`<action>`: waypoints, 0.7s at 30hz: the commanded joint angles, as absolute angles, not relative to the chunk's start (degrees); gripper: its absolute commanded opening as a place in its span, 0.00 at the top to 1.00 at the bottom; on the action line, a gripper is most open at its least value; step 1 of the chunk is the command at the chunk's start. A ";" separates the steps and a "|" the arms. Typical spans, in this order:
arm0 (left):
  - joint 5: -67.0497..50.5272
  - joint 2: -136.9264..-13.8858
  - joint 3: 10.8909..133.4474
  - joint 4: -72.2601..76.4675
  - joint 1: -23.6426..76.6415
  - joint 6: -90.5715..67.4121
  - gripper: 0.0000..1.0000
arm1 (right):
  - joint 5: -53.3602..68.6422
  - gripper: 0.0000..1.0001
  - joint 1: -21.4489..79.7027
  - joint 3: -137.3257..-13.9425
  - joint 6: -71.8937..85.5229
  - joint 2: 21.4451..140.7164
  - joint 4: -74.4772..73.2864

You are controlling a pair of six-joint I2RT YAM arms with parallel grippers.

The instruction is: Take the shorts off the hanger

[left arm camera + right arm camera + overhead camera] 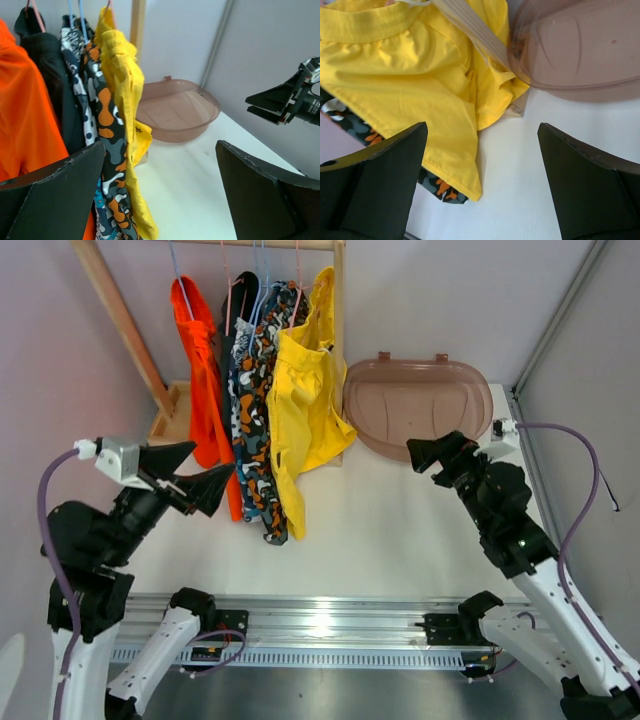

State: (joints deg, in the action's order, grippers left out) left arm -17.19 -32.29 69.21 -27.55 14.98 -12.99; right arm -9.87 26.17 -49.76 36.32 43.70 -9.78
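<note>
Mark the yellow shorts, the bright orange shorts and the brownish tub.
yellow shorts (pixel 298 405), top external view, middle of the hanging cloth.
bright orange shorts (pixel 207 390), top external view, middle of the hanging cloth.
brownish tub (pixel 420 410), top external view, bare inner surface.

Shorts (pixel 262 410) — soft cloth, basin (pixel 420 410) — glossy plastic

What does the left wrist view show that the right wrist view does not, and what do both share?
Only the left wrist view: plain bright orange cloth shorts, plain black cloth shorts, the open left gripper. Only the right wrist view: nothing clearly new. Both: plain yellow cloth shorts, orange-white-black camouflage print shorts, translucent brown plastic tub, white table, open right gripper.
</note>
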 commanded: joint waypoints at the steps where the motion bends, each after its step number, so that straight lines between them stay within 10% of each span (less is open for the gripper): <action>1: -22.41 -29.19 68.82 -25.58 15.47 -13.79 0.01 | -19.14 0.01 30.66 -49.74 38.66 39.29 -14.05; 13: -21.25 -20.91 65.48 -16.70 18.02 -21.02 0.02 | -40.30 0.00 52.89 -57.56 42.01 40.34 -27.42; 16: -14.37 -28.43 69.07 -20.10 18.02 -19.16 0.17 | -46.12 0.01 59.49 -58.97 43.41 40.60 -29.61; 21: -8.87 -45.41 87.94 -31.44 18.02 -12.49 0.01 | -51.94 0.01 68.54 -60.03 45.88 42.36 -34.44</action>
